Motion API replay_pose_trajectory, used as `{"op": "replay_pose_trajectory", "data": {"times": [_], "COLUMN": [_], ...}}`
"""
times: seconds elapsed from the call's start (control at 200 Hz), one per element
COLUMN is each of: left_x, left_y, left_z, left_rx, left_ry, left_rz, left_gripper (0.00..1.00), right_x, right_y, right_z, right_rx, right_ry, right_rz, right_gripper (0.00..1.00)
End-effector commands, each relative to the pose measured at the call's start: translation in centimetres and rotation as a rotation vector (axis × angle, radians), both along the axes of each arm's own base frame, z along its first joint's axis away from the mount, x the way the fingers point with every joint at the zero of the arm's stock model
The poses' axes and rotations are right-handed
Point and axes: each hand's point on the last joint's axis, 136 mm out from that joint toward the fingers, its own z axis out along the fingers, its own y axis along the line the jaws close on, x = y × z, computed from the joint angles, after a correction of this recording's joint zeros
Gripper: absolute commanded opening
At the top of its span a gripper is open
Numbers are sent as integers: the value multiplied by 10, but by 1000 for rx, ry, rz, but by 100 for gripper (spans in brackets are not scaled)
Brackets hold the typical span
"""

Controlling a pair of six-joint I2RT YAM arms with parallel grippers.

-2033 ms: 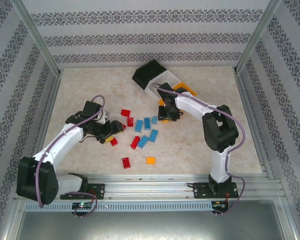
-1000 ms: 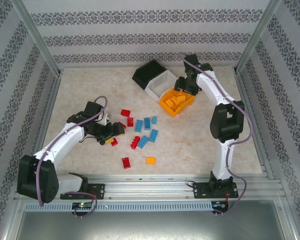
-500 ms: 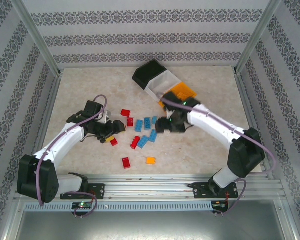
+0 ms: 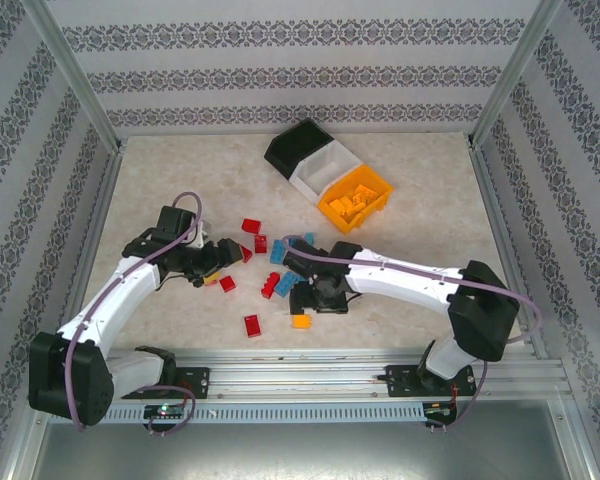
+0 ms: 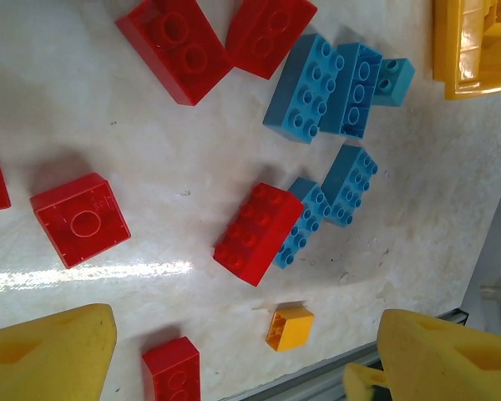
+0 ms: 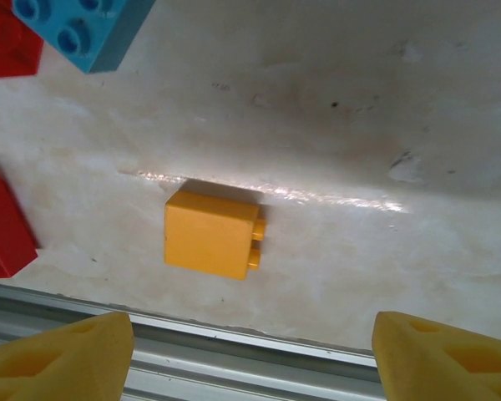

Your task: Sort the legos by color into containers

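Observation:
Red, blue and orange legos lie scattered mid-table, with red ones (image 4: 251, 226) to the left and blue ones (image 4: 294, 246) in the middle. The containers stand in a row at the back: black (image 4: 297, 145), white (image 4: 318, 172), and orange (image 4: 374, 203) with orange bricks inside. My right gripper (image 4: 308, 305) hovers open just above a lone orange brick (image 4: 301, 321) (image 6: 211, 234), its yellow fingers (image 6: 58, 359) wide apart. My left gripper (image 4: 220, 262) (image 5: 246, 368) is open and empty beside the red bricks (image 5: 79, 219). The same orange brick (image 5: 290, 327) is seen in the left wrist view too.
An aluminium rail (image 6: 234, 351) runs along the table's near edge, close in front of the orange brick. A red brick (image 4: 252, 325) lies left of it and a red and blue pair (image 5: 254, 234) lies just beyond. Patterned walls enclose the table.
My right arm swung from the orange bin back down to the near pile and now hangs over the lone orange brick. My left gripper shifted slightly and opened wider.

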Motion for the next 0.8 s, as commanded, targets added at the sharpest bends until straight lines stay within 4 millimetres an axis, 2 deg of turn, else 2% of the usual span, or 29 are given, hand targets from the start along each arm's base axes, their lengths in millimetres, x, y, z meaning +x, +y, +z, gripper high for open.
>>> {"op": "replay_pose_trajectory", "data": {"times": [0.0,0.31,0.625,0.794], "left_x": [-9,-20,-26,-28], "left_y": [7,12,15,16], "left_z": [-6,-8,-6,-6], "left_rx": [5,11,17,16], "left_ry": [34,40,43,42], "left_rz": [37,56,63,73], "left_gripper": [83,83,83,84], "right_x": [1,-6,-14,-15], "right_y": [11,27,27,23], "right_z": [-11,-34,-57,-61], "right_rx": [-36,-55,-90,-120], "right_ry": [-14,28,60,61], "right_rz": [-3,33,39,39], "right_gripper": [75,70,65,54]}}
